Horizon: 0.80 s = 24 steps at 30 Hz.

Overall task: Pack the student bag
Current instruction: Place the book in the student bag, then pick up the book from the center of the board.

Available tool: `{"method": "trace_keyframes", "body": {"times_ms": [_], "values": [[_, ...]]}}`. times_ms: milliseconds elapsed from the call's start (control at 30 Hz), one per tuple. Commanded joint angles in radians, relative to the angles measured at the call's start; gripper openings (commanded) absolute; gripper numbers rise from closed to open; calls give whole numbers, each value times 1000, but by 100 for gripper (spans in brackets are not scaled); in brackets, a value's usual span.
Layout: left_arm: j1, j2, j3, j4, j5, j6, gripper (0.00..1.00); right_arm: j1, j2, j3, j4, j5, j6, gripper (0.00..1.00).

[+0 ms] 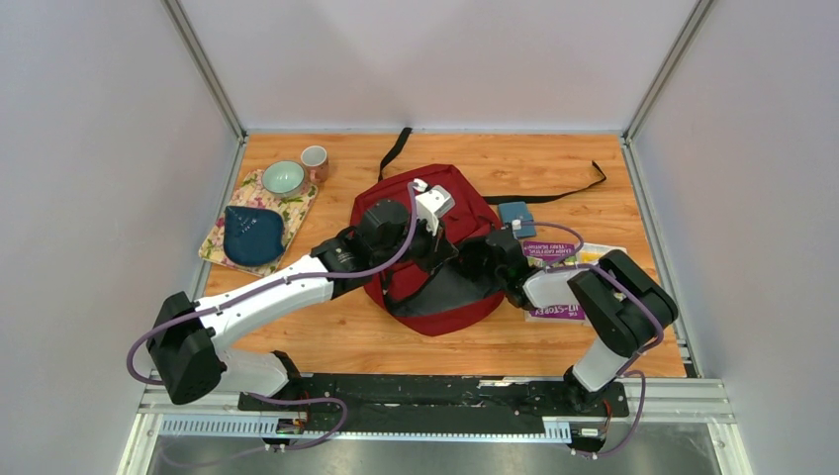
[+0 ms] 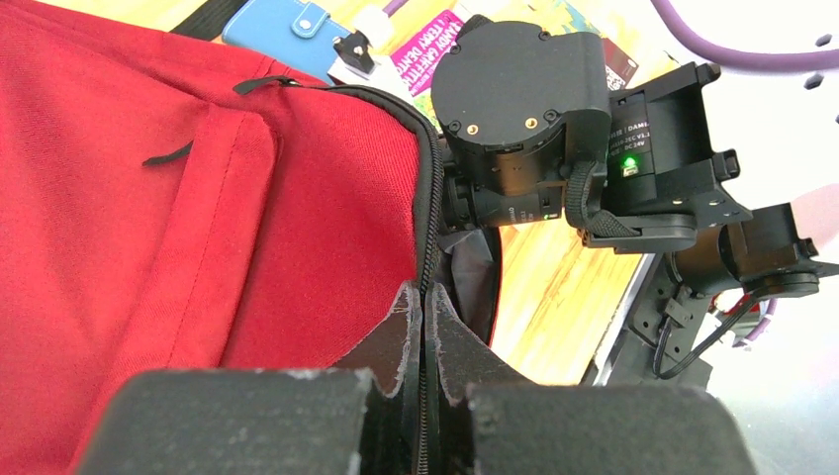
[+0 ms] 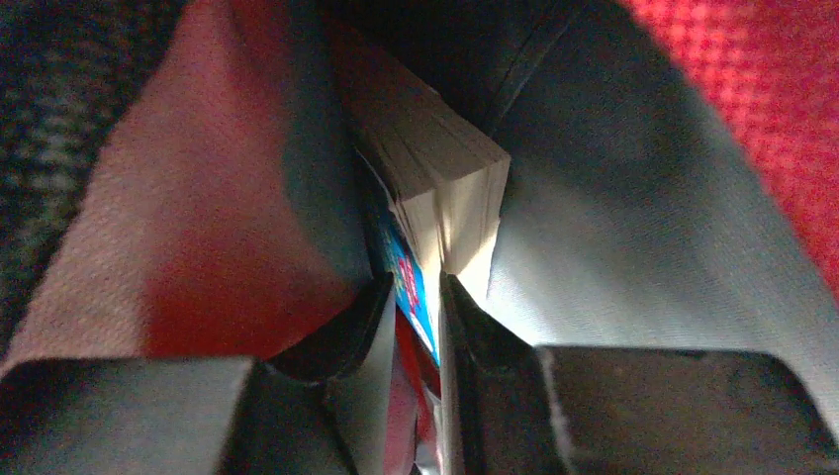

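Note:
The student bag [image 1: 465, 203] is a dark red backpack lying in the middle of the table, its mouth turned toward the arms. My left gripper [image 2: 423, 297] is shut on the black zipper edge [image 2: 428, 198] of the bag's opening and holds it up; in the top view the left gripper [image 1: 438, 255] sits over the bag's mouth. My right gripper [image 3: 416, 297] is inside the bag, between red fabric [image 3: 228, 228] and grey lining [image 3: 613, 228]. It is slightly open at the edge of a thick book [image 3: 445, 168] with a blue cover. From above, the right gripper [image 1: 482, 263] is mostly hidden in the opening.
A teal wallet [image 1: 515, 214] lies just right of the bag. Books and booklets [image 1: 559, 252] lie under the right arm. At the far left a floral mat [image 1: 297, 203] carries a dark blue pouch [image 1: 252, 235] and a green bowl [image 1: 283, 178], with a cup [image 1: 315, 158] beside it. Black straps [image 1: 554, 193] trail toward the back.

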Motion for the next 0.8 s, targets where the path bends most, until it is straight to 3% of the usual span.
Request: {"method": "trace_keyframes", "body": {"times_ms": [0,133,233,467,567,667,767], "values": [[-8,-41,2,60,26,-19,0,10,5,16,78,30,2,26],[-6,-58,-12,52,-9,-12,0,4,-136,-49,6,33,-102,36],[-6,-71,-30,54,-41,-9,0,1,-308,-59,-155,24,-244,43],[-6,-96,-62,23,-64,4,0,-2,-740,-67,-726,42,-449,47],[-6,-116,-107,14,-63,2,0,-2,-945,-102,-929,140,-469,50],[-6,-111,-145,20,-20,-5,0,-18,-1143,-99,-1102,260,-470,60],[-8,-78,-180,46,37,-65,0,-32,-1281,-58,-1190,344,-489,65]]}}
